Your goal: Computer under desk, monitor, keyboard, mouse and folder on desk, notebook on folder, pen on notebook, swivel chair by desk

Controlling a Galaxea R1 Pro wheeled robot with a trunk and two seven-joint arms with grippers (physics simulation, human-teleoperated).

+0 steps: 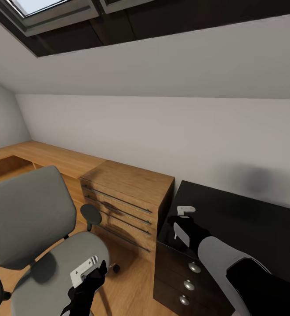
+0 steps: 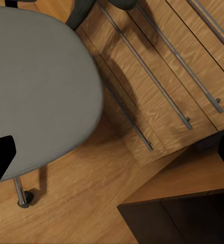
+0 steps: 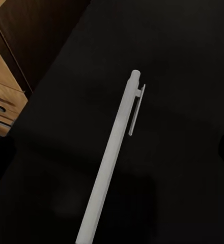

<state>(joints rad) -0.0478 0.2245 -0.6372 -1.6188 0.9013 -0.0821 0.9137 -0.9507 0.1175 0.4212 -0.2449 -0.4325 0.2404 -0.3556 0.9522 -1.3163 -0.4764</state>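
Right gripper [image 1: 183, 221] reaches out over the desk [image 1: 250, 228], above the pen [image 3: 112, 157]; left gripper [image 1: 88, 274] hangs spread above the swivel chair [image 1: 26, 215].

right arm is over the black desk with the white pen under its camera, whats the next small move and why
Probably lower the right gripper straight onto the pen and close. In the right wrist view the pen lies flat on the bare black desk, directly under the camera, with nothing beside it. I cannot tell how wide the fingers stand, so open them first if needed.
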